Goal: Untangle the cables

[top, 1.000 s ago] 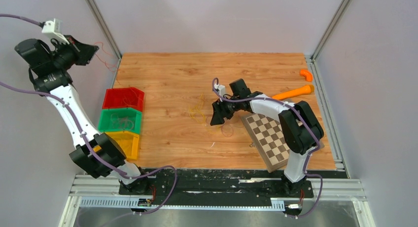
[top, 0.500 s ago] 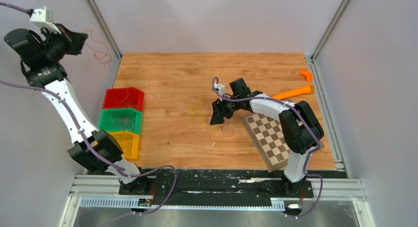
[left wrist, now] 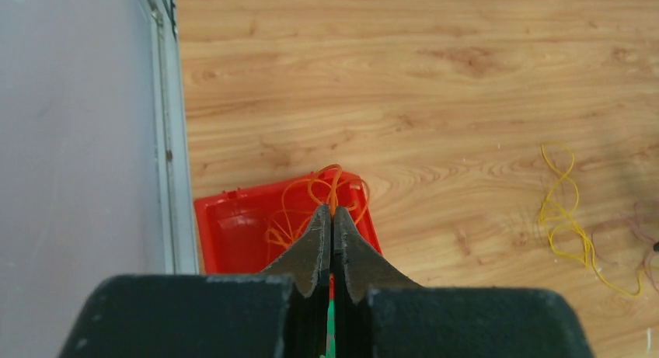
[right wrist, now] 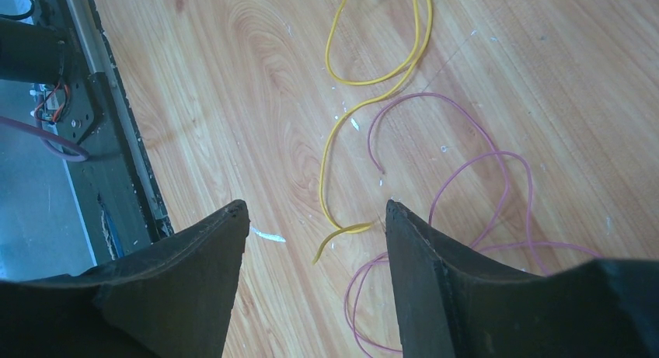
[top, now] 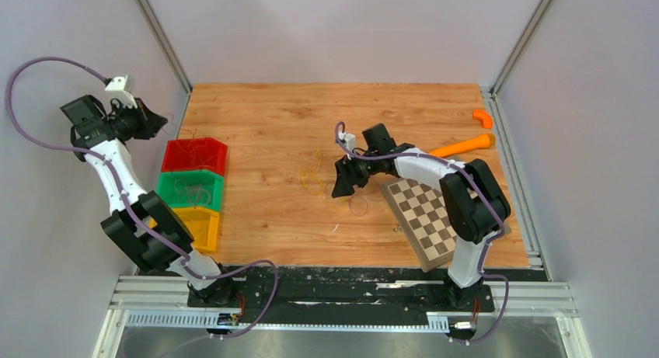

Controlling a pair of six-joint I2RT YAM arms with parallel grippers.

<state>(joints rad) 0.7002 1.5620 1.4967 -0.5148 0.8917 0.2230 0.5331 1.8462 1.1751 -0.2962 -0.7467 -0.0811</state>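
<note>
A wooden table point(top: 264, 109) carries a chessboard point(top: 423, 218) at the right, lying at an angle. Along the left edge is a row of three bins: a red bin point(top: 175, 152), a green bin point(top: 167, 191) and a yellow bin point(top: 208, 230). The left gripper point(left wrist: 332, 214) hangs above the red bin with its jaws pressed together, pinching a strand of the orange cable point(left wrist: 311, 195) whose loops fall into that bin. The right gripper point(right wrist: 315, 210) hovers low at mid-table, jaws apart and holding nothing. Beneath it on the wood lie the yellow cable point(right wrist: 373, 78) and the purple cable point(right wrist: 482, 179), close beside each other.
</note>
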